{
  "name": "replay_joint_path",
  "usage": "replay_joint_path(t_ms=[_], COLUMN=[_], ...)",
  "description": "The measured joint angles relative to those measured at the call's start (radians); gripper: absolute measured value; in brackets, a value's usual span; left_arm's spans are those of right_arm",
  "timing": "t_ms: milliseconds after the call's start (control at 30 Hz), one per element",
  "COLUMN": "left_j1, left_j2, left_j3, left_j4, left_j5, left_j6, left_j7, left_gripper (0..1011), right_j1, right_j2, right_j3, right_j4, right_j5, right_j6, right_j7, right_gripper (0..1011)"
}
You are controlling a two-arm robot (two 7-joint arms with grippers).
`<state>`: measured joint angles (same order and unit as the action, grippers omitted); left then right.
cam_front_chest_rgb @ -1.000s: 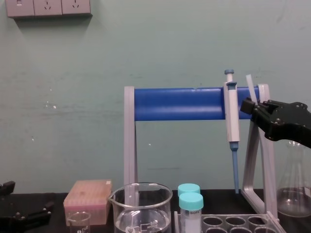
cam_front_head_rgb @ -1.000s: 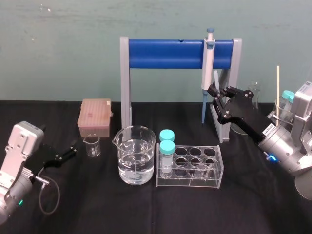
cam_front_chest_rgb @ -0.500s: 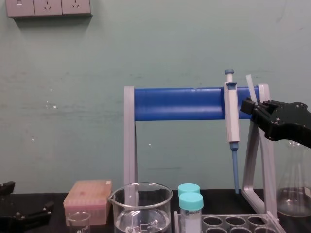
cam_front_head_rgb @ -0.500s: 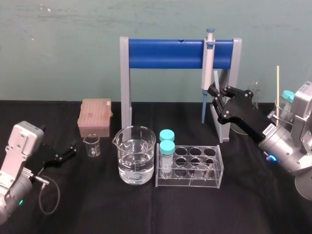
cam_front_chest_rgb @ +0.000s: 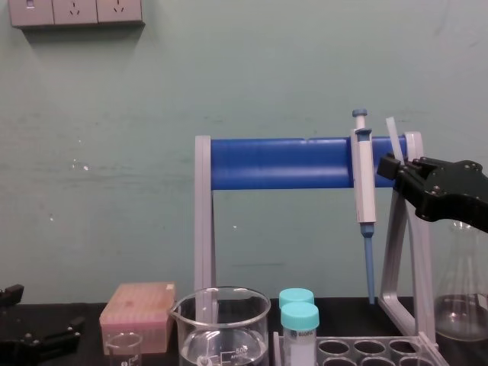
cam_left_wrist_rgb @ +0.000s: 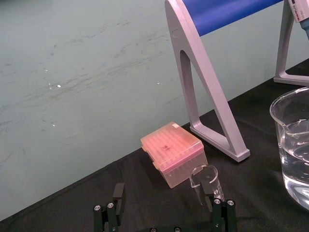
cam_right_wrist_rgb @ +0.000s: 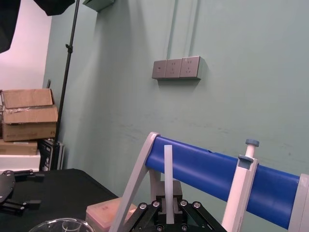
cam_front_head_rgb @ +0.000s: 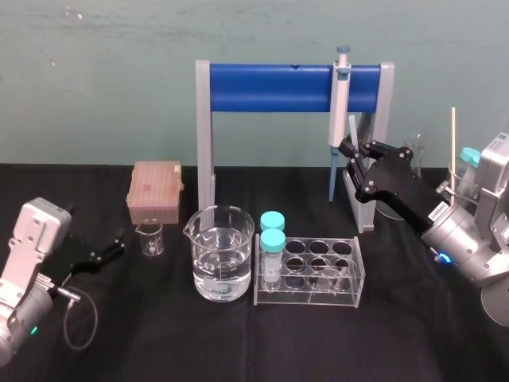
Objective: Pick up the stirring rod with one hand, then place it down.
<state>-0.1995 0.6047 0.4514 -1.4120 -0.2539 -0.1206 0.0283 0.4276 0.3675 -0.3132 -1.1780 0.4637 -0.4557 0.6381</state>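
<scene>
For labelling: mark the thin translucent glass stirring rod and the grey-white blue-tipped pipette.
Thin translucent glass stirring rod [cam_right_wrist_rgb: 168,171]: right wrist view, shaft above the jaws.
Grey-white blue-tipped pipette [cam_front_chest_rgb: 364,179]: chest view, middle of its barrel.

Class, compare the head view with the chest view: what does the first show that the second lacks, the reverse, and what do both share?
Head view: the whole clear tube rack, a wooden stick at far right. Chest view: wall sockets at top left. Both: the right gripper clamping the stirring rod beside the hanging pipette, the open left gripper low at left, the pink tip box, the water beaker.
</scene>
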Motion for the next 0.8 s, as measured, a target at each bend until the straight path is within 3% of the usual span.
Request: replay_joint_path(t_ms=[800], left_j1=[0.0], left_j2=[0.0], left_j3=[0.0], left_j4=[0.0], left_j5=[0.0], left_j6=[0.0], left_j7=[0.0], left_gripper=[1000], right_j1=[0.0], right_j2=[0.0], right_j3=[0.0], right_j4=[0.0], right_j5=[0.0], right_j6=[0.0], right_j7=[0.0], right_gripper=[72])
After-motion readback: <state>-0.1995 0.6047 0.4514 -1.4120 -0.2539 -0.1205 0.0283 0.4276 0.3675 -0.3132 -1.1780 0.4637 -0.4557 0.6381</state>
